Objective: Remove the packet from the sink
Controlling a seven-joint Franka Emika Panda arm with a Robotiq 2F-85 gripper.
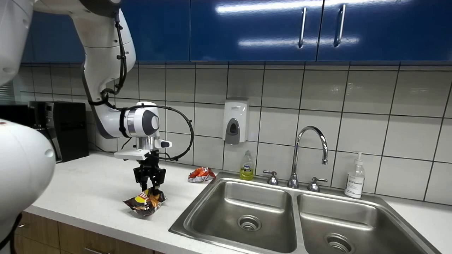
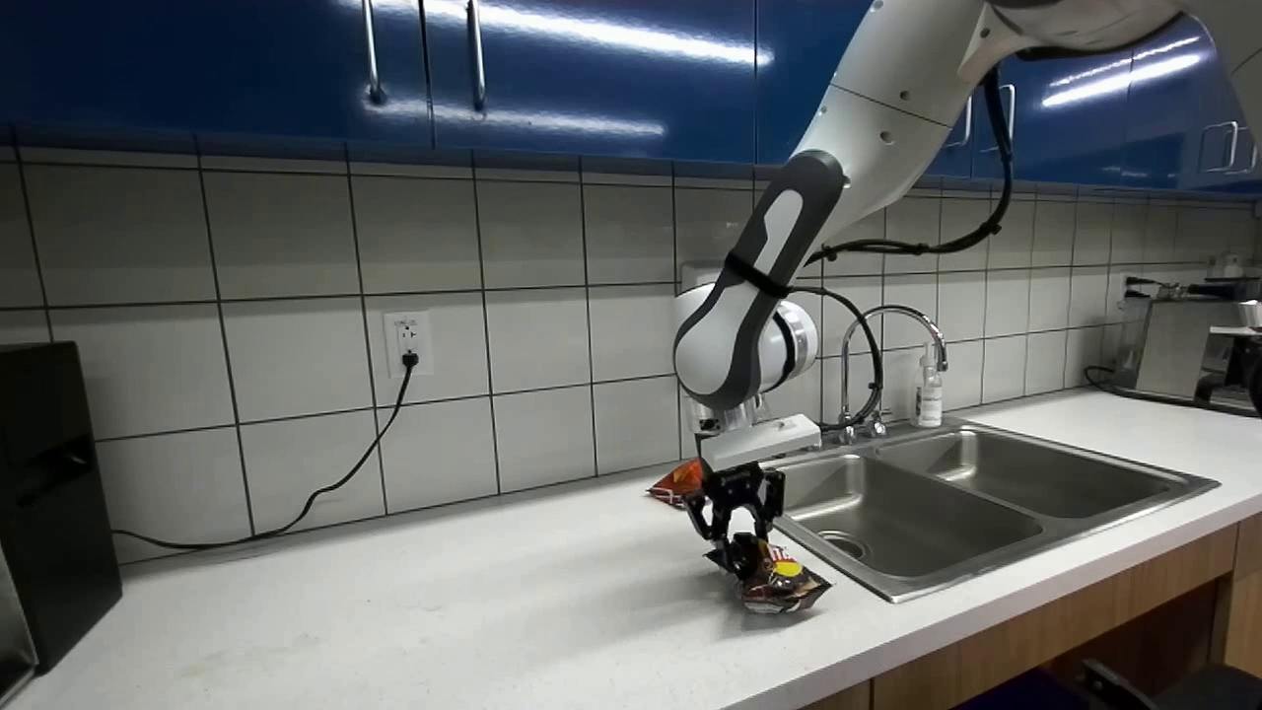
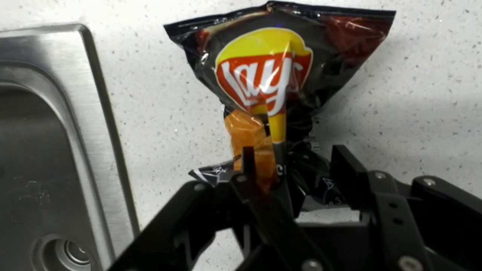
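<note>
The packet (image 1: 143, 204) is a crumpled dark wrapper with yellow, red and orange patches. It lies on the white counter beside the sink (image 1: 199, 204), outside both bowls. My gripper (image 1: 150, 187) points down over the packet. In the wrist view, the packet's printed end (image 3: 263, 71) lies ahead of my fingers (image 3: 293, 150). The fingers stand apart on either side of its narrow folded middle, with a gap beside the right finger. The sink's rim (image 3: 84, 98) shows at the left there. The packet (image 2: 784, 590) also sits below my gripper (image 2: 741, 552) in an exterior view.
A red wrapper (image 1: 201, 174) lies near the sink's back corner. A soap bottle (image 1: 247, 165), a chrome faucet (image 1: 295, 158) and a pump bottle (image 1: 355, 178) stand behind the bowls. A black appliance (image 1: 67, 128) stands at the counter's far end. A wall dispenser (image 1: 235, 120) hangs above.
</note>
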